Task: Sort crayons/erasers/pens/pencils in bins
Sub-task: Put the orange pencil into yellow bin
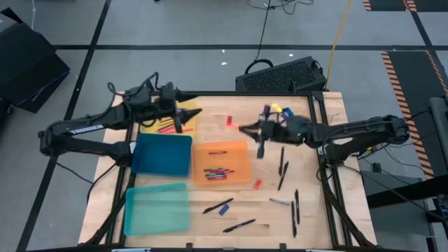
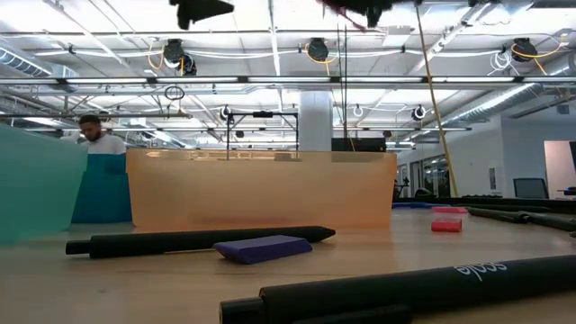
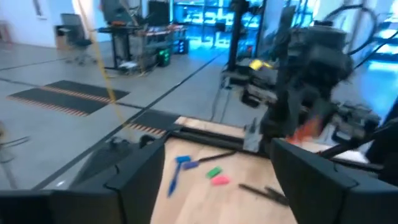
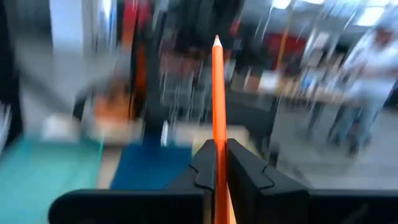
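Pencil [image 4: 218, 112] clamped in right gripper [image 4: 218, 163] | left gripper [image 3: 211, 180] spread open | orange bin [image 1: 221, 163] partly filled | pens [image 1: 282, 168], erasers [image 1: 257, 184] still on table [image 1: 329, 112]

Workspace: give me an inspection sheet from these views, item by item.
Surface: wooden table, scattered with items.
Job's things: yellow bin, blue bin, orange bin holding sticks, teal bin; black pens loose; orange pencil gripped.
Clutter: black case beyond the table.
Grippers: left gripper open over the yellow bin; right gripper shut on the orange pencil.
Cables: black and yellow cables on the floor.
Surroundings: person in the room behind.
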Controlling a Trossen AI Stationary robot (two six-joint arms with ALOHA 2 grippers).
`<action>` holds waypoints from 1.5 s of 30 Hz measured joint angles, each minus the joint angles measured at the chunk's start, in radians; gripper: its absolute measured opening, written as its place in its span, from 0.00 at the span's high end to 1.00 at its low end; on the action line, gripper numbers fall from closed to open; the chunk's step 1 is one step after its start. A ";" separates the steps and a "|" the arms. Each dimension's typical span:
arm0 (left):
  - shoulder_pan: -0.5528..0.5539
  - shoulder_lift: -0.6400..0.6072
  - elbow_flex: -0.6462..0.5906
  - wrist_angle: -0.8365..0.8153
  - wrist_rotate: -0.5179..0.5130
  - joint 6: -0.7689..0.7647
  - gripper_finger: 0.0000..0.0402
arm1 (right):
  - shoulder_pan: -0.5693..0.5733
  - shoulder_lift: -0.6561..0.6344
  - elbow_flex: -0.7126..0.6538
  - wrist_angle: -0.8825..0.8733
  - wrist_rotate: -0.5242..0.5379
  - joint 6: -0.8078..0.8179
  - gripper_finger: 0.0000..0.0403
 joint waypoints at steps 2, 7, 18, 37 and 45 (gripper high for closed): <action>-0.019 0.032 0.000 0.059 -0.001 0.000 0.21 | -0.030 0.006 0.001 0.156 -0.002 0.004 0.96; -0.035 0.133 0.000 0.280 0.072 -0.019 0.17 | -0.099 0.025 0.002 0.338 -0.059 0.063 0.96; -0.029 0.448 0.244 0.450 0.214 -0.097 0.39 | -0.156 0.085 0.002 0.406 -0.077 0.132 0.97; 0.019 0.537 0.381 0.373 0.251 -0.051 0.93 | -0.183 0.089 0.002 0.389 -0.051 0.132 0.92; 0.121 0.412 0.466 -0.292 0.162 0.207 0.95 | -0.179 0.067 0.003 0.242 -0.050 0.178 0.65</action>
